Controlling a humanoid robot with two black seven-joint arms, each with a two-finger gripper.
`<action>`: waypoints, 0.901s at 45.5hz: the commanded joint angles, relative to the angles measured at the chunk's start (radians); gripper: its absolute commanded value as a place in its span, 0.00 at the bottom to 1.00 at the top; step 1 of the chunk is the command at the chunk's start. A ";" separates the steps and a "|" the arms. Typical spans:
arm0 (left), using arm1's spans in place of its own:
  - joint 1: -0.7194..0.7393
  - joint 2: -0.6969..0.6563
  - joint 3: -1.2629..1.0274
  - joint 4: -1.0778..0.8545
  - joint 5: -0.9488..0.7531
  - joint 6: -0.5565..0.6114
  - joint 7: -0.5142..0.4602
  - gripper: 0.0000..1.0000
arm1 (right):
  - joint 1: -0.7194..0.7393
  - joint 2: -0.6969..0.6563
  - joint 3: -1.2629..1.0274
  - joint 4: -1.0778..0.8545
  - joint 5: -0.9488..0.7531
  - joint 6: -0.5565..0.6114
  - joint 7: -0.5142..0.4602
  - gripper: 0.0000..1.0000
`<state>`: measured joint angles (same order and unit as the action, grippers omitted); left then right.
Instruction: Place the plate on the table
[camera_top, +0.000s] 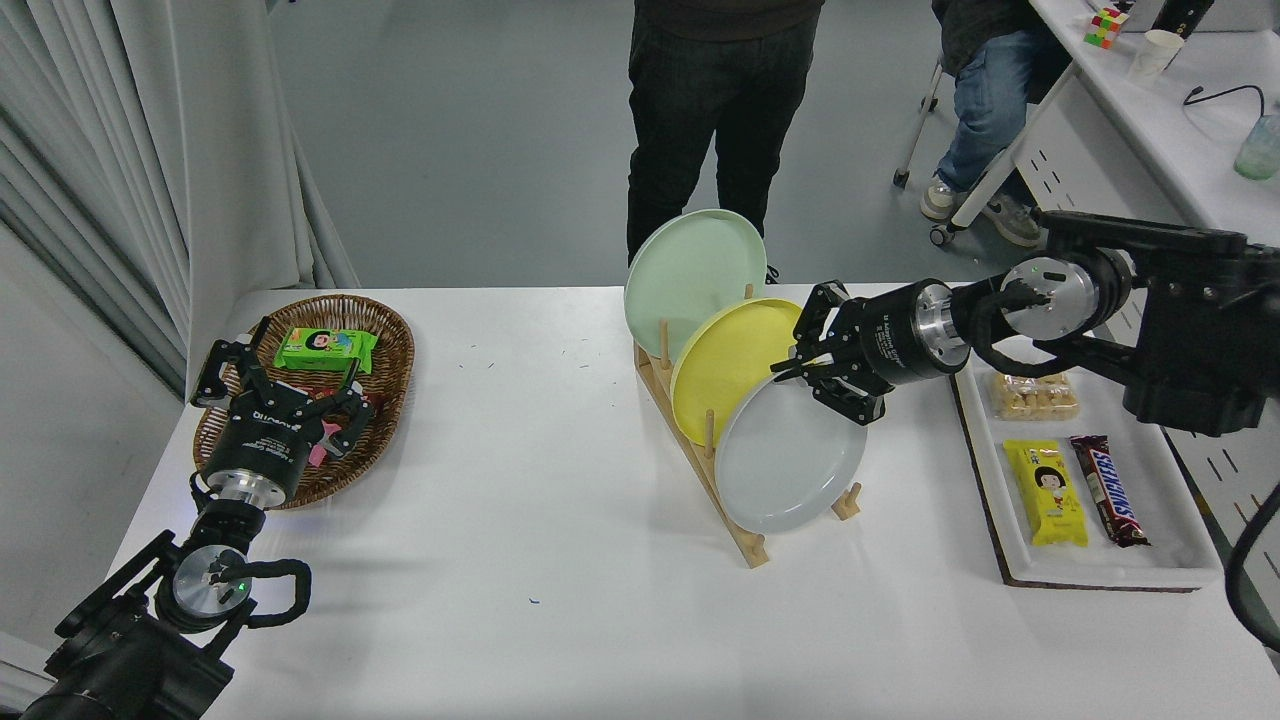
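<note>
The light grey plate (785, 465) stands tilted in the front slot of a wooden rack (745, 545) on the white table (500, 480). A yellow plate (725, 360) and a pale green plate (680, 270) stand behind it. My right gripper (802, 378) comes in from the right and is closed on the grey plate's upper right rim, one finger in front and one behind. My left gripper (285, 390) is parked at the lower left over a wicker basket, fingers spread and empty.
The wicker basket (385, 345) holds a green packet (325, 348). A white tray (1100, 570) at the right holds snacks, among them a yellow packet (1045, 493) and a chocolate bar (1108, 488). A person (700, 100) stands at the far edge; another sits at the upper right.
</note>
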<state>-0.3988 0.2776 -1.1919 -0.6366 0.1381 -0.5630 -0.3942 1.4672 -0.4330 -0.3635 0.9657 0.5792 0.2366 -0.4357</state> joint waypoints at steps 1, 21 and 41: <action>0.001 0.000 0.000 0.000 0.000 0.000 0.000 0.98 | 0.004 -0.013 0.001 -0.008 -0.004 0.042 0.000 0.00; 0.000 0.000 0.000 0.000 0.000 0.000 0.000 0.98 | 0.019 -0.085 0.046 -0.007 -0.018 0.222 0.000 0.00; 0.000 0.000 0.000 0.000 0.000 0.000 0.000 0.98 | 0.084 -0.174 0.031 0.005 -0.012 0.395 0.002 0.00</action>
<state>-0.3986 0.2776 -1.1919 -0.6366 0.1381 -0.5630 -0.3942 1.5170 -0.5590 -0.3222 0.9663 0.5598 0.5416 -0.4345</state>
